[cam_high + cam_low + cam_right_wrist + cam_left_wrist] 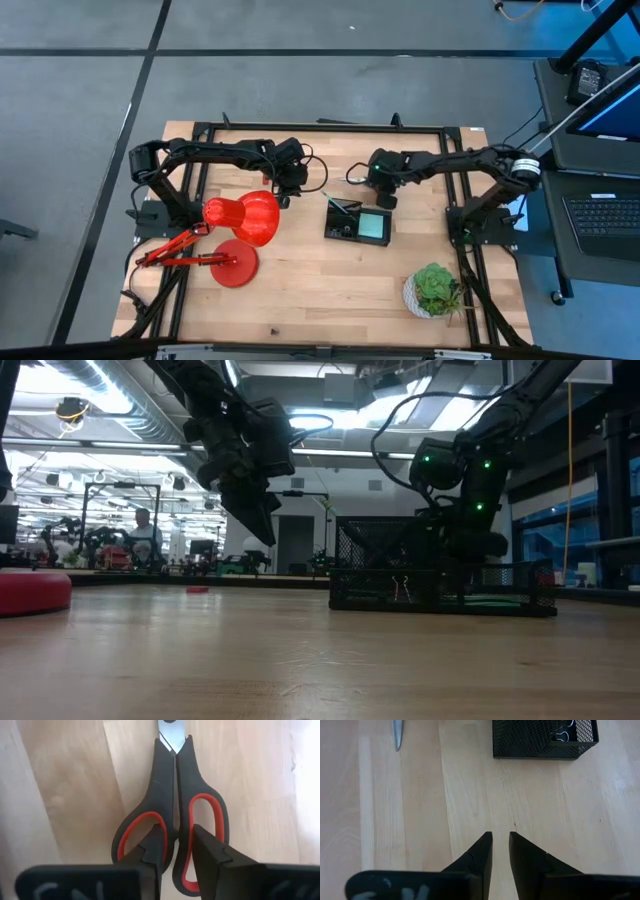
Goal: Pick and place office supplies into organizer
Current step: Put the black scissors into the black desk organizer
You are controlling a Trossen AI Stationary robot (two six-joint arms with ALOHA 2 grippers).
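Behind the organizer, your right gripper clamps the scissors handles; left gripper hovers nearly closed, empty.

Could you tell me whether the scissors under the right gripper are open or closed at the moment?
Closed. In the right wrist view the scissors lie flat on the wooden table, handles side by side and blades together, with the right gripper fingers at the handles.
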